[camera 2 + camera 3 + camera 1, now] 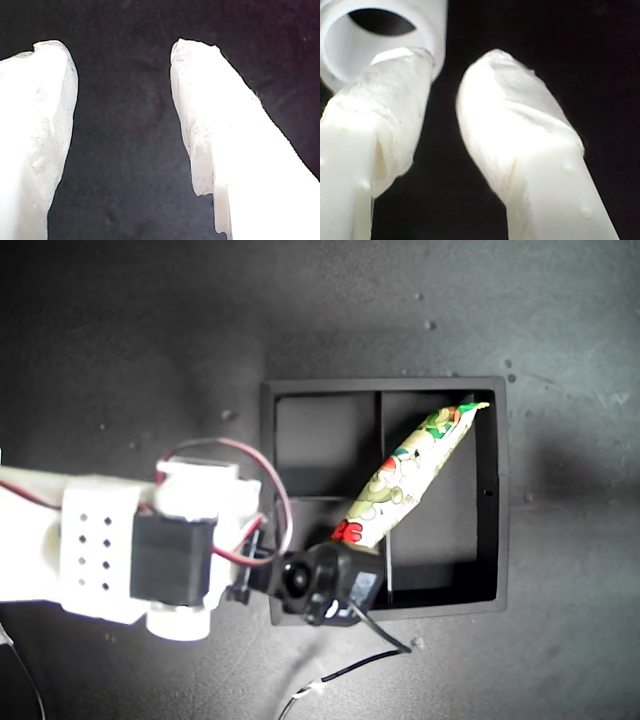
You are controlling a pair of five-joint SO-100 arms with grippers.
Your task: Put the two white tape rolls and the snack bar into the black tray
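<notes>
Jaws of both grippers stand spread with nothing pinched: my first gripper [120, 50] looks onto bare dark worktop [150, 340], so my second gripper [447, 75] is nearer the only white tape roll [432, 30] in view. The square matte black tray [497, 540] already holds the snack bar [405, 475], whose printed wrapper lies corner to corner across the thin dividers, its near end by an arm [110, 550] I cannot number. That smooth, hollow ring sits off one film-wrapped fingertip [402, 67], outside the gap, its hole facing the camera; the other roll is unseen.
</notes>
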